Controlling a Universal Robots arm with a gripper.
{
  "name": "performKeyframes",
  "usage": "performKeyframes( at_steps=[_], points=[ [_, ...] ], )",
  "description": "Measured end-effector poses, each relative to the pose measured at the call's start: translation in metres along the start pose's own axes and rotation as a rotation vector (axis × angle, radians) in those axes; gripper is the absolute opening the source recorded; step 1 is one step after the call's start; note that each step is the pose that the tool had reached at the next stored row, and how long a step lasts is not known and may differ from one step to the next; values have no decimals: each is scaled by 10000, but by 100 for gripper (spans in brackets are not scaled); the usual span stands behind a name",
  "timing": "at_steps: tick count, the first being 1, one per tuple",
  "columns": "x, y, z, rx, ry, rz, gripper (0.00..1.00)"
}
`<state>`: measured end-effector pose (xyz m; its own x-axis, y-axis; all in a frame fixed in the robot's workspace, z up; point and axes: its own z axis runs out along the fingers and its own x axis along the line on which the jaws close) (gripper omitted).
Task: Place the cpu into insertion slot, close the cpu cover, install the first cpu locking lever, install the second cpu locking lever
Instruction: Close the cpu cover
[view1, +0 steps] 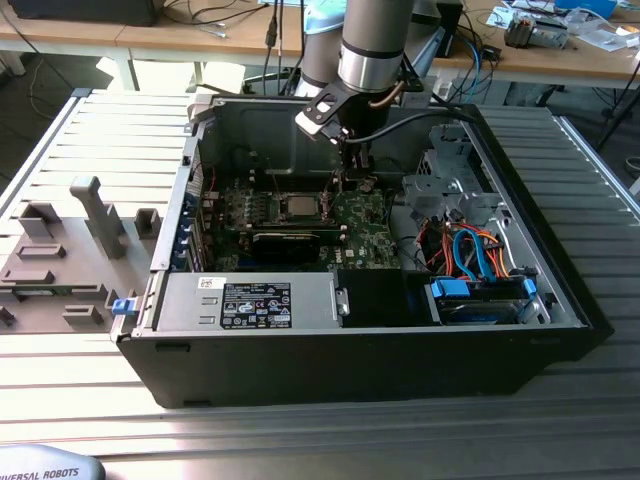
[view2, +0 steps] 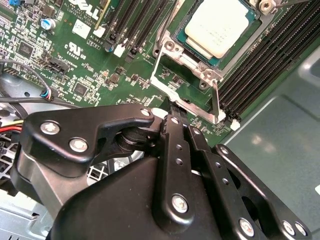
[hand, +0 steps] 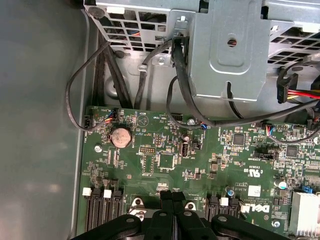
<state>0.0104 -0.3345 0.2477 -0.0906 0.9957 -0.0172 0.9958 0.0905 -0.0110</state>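
The cpu (view2: 220, 25), a square chip with a dull silver top, lies flat in its socket on the green motherboard (view1: 365, 225); the exterior view shows it (view1: 300, 206) mid-board. The cpu cover (view2: 216, 100), a thin silver frame, stands tilted up off the socket. My gripper (view2: 170, 112) has its black fingers pressed together, tips at the cover's raised edge. I cannot tell whether they pinch it. In the first wrist view the shut fingertips (hand: 172, 196) point down at the board. The gripper (view1: 352, 178) hangs inside the case, just to the exterior view's right of the chip.
The open black computer case (view1: 560, 290) walls the board in. A black card (view1: 290, 243) lies in front of the socket, a power supply (view1: 250, 300) nearer still. A metal drive cage (hand: 230, 55) with black cables (hand: 185, 95) sits beside the gripper. Memory slots (view2: 260, 65) flank the socket.
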Motion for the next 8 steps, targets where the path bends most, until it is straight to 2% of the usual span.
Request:
performKeyframes(
  at_steps=[8],
  points=[
    [1, -4, 0, 0, 0, 0, 11]
  ],
)
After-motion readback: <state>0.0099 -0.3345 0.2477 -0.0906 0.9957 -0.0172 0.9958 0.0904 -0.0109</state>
